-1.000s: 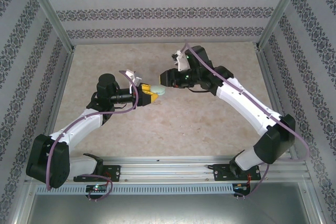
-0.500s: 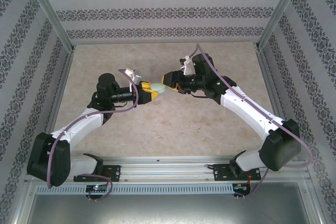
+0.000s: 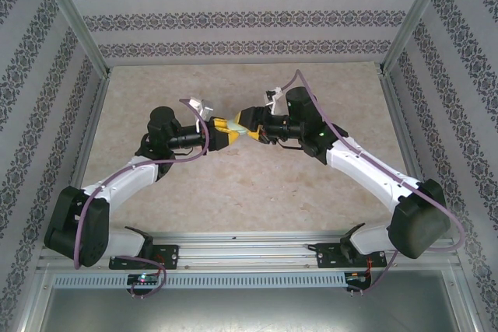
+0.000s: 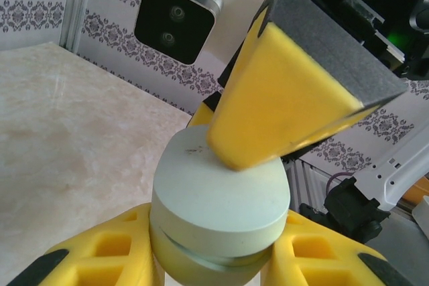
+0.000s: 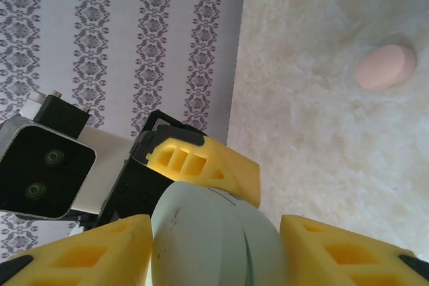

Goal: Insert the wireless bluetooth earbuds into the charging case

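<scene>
Charging case (image 3: 237, 130) held aloft over the table (image 3: 311, 192), about midway between its side edges and a little toward the far edge, caught between the left gripper (image 3: 222, 131) and the right gripper (image 3: 249, 120). From above, its heading is too small to read.

Seen from the left wrist, the pale green case (image 4: 221, 205) is pinched by its rim between the left gripper's fingers (image 4: 100, 252). Its long axis points out away from that gripper, and the broad lid face tips up toward the lens, with the seam just below. A right-hand fingertip (image 4: 234, 155) rests on that face.

From the right wrist, the case sits edge-on and spans the gap between that gripper's fingers (image 5: 87, 252), which appear clamped across its two flat faces. A pinkish oval (image 5: 385, 66) lies on the table beyond; whether it is a case or a bud cannot be told.

The shell looks hard, smooth and light, and is likely to slip from a tight pinch. The best hold is probably the lower half's rim, leaving the lid free.
</scene>
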Controlling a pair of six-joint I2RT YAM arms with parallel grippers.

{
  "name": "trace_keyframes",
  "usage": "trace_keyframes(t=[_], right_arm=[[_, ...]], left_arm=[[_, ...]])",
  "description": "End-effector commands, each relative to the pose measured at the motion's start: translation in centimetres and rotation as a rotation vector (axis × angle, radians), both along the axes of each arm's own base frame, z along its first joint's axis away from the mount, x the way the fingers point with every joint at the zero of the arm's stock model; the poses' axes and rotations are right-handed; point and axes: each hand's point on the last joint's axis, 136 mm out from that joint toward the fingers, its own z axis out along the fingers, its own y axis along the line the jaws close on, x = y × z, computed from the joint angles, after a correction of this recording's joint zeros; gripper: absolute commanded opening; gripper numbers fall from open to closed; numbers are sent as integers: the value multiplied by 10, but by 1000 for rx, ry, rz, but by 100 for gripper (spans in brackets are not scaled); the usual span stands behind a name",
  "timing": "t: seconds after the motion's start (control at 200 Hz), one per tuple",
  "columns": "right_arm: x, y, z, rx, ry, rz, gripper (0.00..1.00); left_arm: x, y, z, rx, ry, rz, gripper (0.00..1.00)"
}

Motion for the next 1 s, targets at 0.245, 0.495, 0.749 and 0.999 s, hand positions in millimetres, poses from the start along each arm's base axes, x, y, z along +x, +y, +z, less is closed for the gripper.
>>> trace_keyframes(t=[0.245, 0.495, 0.749, 0.999], right_arm=[[-13, 6, 10, 67, 5, 39, 47], [-12, 9, 12, 114, 24, 44, 29], [-8, 10, 7, 121, 50, 40, 15], [3, -1, 3, 116, 57, 2, 11]], left_arm=[[-4, -9, 31, -15, -87, -11, 16], [-8, -12, 24, 21, -9, -44, 39], [-21, -8, 29, 55, -64, -48, 64], [-22, 2, 24, 118, -93, 26, 74]])
